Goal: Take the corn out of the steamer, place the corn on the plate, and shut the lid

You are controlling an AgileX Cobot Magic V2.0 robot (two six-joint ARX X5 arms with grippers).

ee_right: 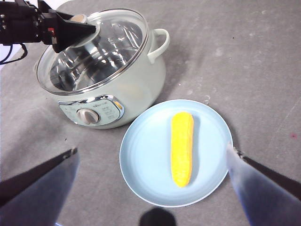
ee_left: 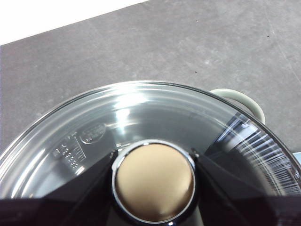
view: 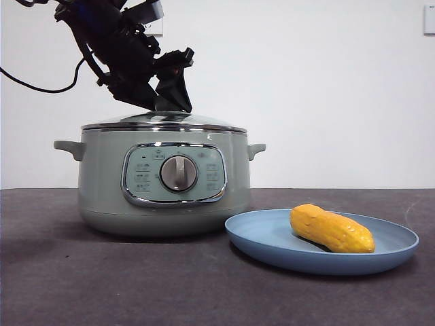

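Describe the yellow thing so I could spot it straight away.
Find the big sage-green steamer; beside it sits a light-blue plate. Lying on that plate is the corn, a bumpy yellow-orange cob, the only brightly coloured thing here.

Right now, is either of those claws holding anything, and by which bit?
The left gripper holds the lid by its knob, on the steamer. The right gripper holds nothing.

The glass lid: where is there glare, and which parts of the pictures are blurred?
Left wrist view: white glare streaks across the lid. Right wrist view: the right gripper jaws are blurred, the corn sharp. Front view: evenly lit, little glare.
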